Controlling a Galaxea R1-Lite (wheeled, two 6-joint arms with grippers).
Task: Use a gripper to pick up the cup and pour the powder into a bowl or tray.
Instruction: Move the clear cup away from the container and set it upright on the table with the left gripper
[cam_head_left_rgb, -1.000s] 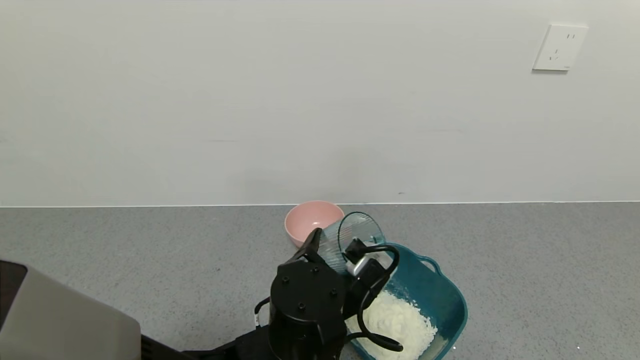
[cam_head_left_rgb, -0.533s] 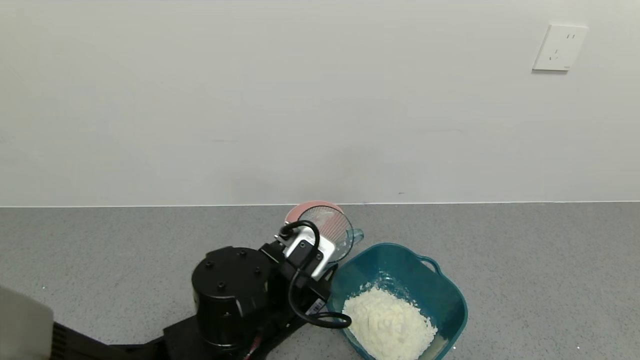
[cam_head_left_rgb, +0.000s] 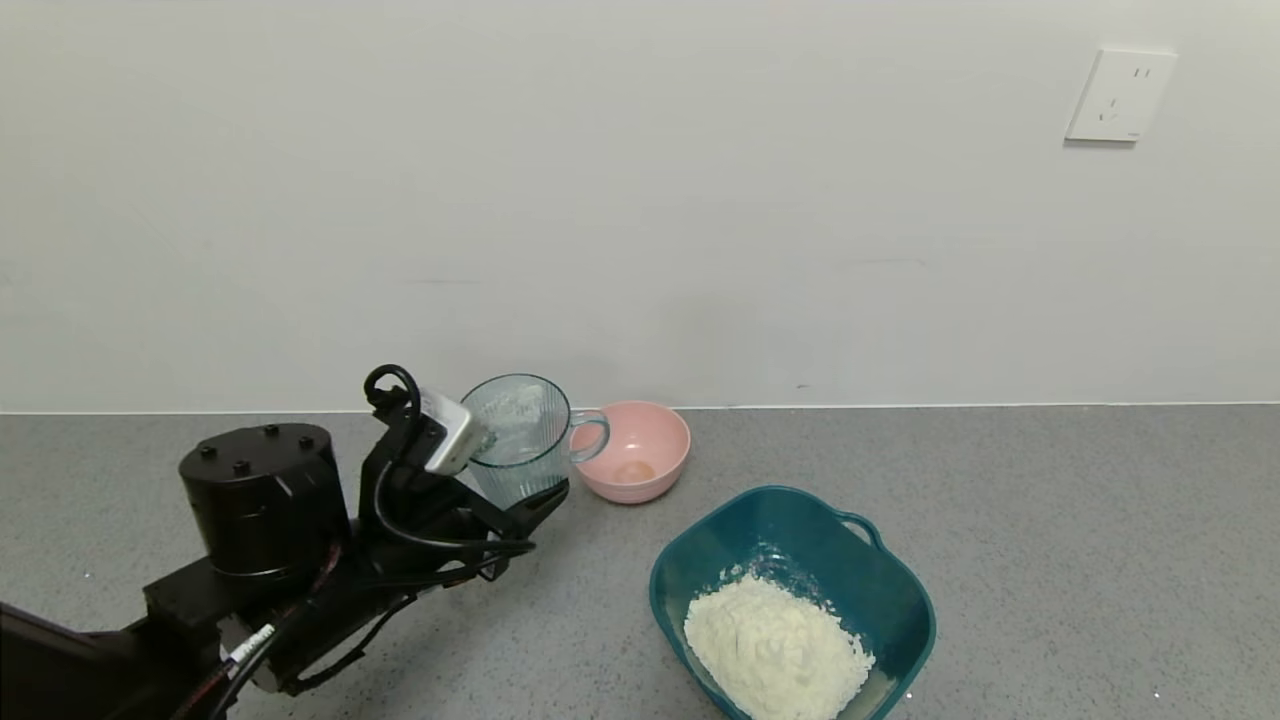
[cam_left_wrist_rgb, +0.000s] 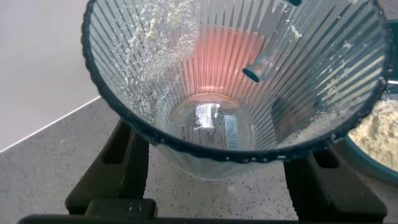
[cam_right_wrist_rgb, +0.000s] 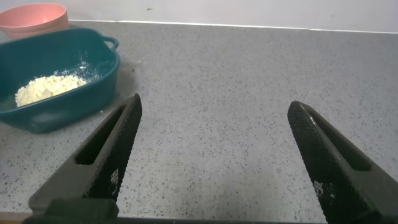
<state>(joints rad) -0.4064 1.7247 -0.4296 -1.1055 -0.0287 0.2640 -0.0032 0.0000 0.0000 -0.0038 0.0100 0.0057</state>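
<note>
Left gripper (cam_head_left_rgb: 515, 490) holds the cup (cam_head_left_rgb: 518, 438) upright between its fingers.

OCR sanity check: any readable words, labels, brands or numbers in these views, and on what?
None can be read.
Small white label on the left arm's cable: marks too small to read.
Reflection in the base of the clear ribbed blue-green glass cup, held by the left gripper: label-like marks, too blurred to read.
White wall socket: only slot openings, no text.

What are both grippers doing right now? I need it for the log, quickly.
Left gripper: shut on the cup, held upright left of the teal basin.
Right gripper: open, holding nothing, above the counter.
</note>
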